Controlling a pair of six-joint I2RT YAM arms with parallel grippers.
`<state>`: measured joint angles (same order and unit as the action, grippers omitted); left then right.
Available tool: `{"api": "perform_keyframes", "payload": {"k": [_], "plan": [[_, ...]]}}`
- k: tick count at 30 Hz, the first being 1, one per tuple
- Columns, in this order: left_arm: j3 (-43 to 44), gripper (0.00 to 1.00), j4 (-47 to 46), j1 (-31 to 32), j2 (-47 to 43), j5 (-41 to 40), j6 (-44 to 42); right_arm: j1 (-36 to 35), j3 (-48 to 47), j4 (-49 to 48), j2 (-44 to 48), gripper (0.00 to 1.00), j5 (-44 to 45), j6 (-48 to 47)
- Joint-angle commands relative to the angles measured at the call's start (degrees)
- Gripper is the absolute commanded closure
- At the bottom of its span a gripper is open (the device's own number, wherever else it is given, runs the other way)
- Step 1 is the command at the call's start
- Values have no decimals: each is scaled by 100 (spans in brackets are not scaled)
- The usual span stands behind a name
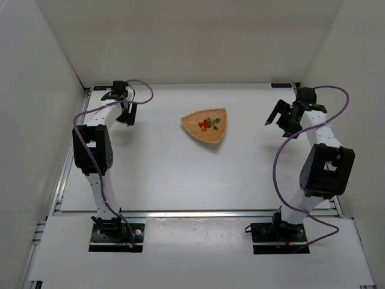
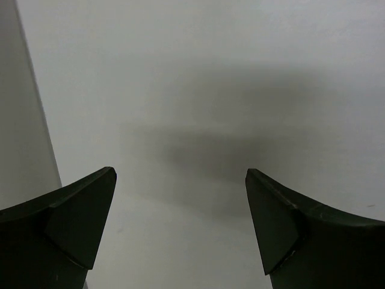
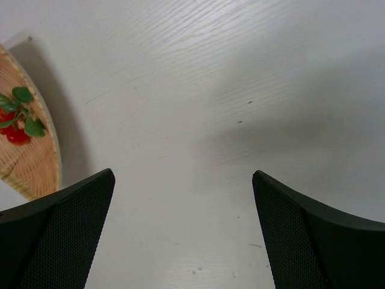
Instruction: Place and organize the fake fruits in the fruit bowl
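Item one, the basket (image 1: 194, 122): a shallow woven tray in orange-tan, fan-shaped with rounded corners, sitting flat on the white table (image 1: 180, 174) toward the far middle, between the two arms and well apart from both. Item two, the fruits (image 1: 204, 125): small glossy red pieces with green leaves, lying together near the centre of the basket; the right wrist view is catching them at its left edge (image 3: 16, 134), red against the weave with leaves spreading above and beside, though I am not managing to tell one piece from the other at this size. Nothing of the kind is showing on the table outside the basket, so the placing is looking done, and I am judging that little is left beyond tidying. Item three, the left gripper (image 1: 126, 118): hanging over bare table at the far left, its jaws standing wide apart and holding nothing, with only white surface and its own shadow showing between them in the wrist view (image 2: 180, 174). Item four, the right gripper (image 1: 275, 125): hovering to the right of the basket, jaws likewise spread wide and carrying nothing (image 3: 183, 174). Both arms are sitting out to the sides, which, to my eye, is leaving the basket unobstructed from above.
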<state>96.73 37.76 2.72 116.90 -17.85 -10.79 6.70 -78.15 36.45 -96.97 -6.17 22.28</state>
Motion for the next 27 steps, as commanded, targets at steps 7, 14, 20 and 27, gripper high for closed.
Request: {"api": "perform_keyframes", "payload": {"k": [7, 14, 20, 27], "plan": [[-638, 0, 390, -438, -739, -1422, 1418, 332, -166, -24, 284, 1, -24, 109], [-242, 0, 785, -580, -871, -922, 1624, 332, -52, -24, 284, 1, -156, 224], [-365, 0, 786, -580, -871, -791, 1518, 332, -51, -24, 336, 1, -156, 224], [-365, 0, 786, -580, -871, -413, 1404, 332, -51, -24, 389, 1, -103, 224]]}}
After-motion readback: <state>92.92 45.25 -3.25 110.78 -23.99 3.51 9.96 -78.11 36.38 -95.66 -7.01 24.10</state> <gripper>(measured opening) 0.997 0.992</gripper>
